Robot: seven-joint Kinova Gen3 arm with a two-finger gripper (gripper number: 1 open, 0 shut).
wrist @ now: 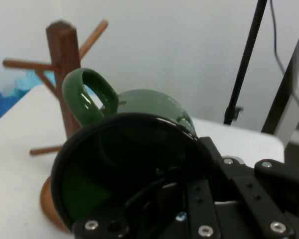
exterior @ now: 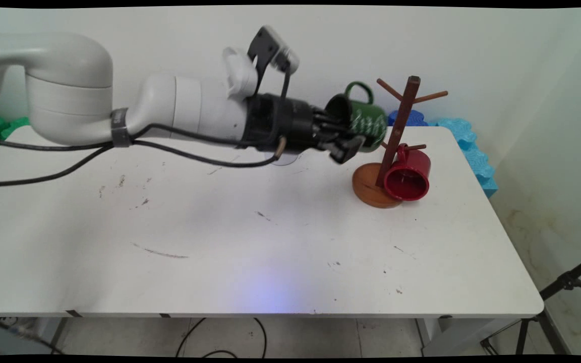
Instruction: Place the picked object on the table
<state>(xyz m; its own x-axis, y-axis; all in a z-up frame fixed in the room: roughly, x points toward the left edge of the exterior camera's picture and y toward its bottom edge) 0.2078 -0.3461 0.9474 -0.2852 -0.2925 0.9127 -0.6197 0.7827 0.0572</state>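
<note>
We are seeing the gripper [exterior: 347, 143] clenching the rim of a green mug [exterior: 366, 121], one finger reaching inside its dark, seemingly empty hollow, and carrying it on its side above the table [exterior: 270, 242], handle up, just left of the wooden mug tree [exterior: 396, 136]. A red mug [exterior: 409, 174] is hanging by its handle on a low peg of the tree, its mouth facing us and showing nothing inside. Blue foam pieces [exterior: 464, 136] are lying behind the table's far right corner.
</note>
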